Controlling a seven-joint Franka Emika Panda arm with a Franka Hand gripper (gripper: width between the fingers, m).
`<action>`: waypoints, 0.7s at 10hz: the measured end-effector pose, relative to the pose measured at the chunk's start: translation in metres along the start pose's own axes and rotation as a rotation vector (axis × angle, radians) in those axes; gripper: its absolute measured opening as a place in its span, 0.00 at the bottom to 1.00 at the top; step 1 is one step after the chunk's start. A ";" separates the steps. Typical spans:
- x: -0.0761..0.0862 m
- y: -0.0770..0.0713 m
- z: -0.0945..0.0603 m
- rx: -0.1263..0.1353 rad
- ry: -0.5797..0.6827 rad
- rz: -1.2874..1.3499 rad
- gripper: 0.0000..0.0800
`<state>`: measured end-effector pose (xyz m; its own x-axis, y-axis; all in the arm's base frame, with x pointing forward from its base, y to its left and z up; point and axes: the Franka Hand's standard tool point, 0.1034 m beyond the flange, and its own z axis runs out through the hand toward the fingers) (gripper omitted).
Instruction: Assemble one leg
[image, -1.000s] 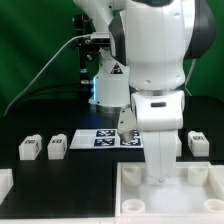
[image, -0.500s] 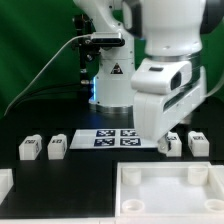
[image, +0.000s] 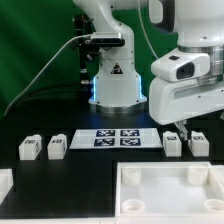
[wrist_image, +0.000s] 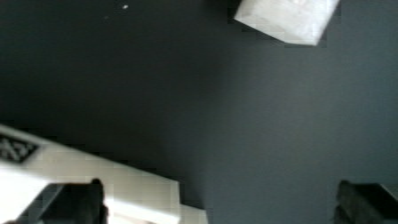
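Observation:
Four small white legs with tags stand on the black table: two at the exterior view's left (image: 29, 148) (image: 57, 146) and two at its right (image: 172, 143) (image: 198, 143). My gripper (image: 184, 127) hangs just above the right pair, largely hidden by the white hand. In the wrist view my gripper (wrist_image: 221, 203) is open with bare table and the end of a white block between the fingertips (wrist_image: 71, 203). That white tagged block (wrist_image: 98, 180) lies beside one finger, and another white block (wrist_image: 288, 18) lies farther off.
The marker board (image: 118, 138) lies mid-table before the robot base (image: 112, 85). The large white tray-like piece with corner sockets (image: 165, 205) fills the front. Another white part (image: 5, 182) sits at the front left edge. A cable runs behind.
The arm has risen from over the tray-like piece and swung to the exterior view's right, so the gripper now hangs above the right pair of legs.

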<state>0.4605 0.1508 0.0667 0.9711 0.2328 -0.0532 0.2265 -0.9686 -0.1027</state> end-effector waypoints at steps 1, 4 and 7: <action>-0.001 -0.002 0.001 0.009 -0.004 0.089 0.81; -0.011 -0.005 0.014 0.029 -0.063 0.153 0.81; -0.019 -0.005 0.013 0.055 -0.332 0.162 0.81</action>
<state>0.4395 0.1526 0.0555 0.9145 0.1014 -0.3918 0.0588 -0.9911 -0.1192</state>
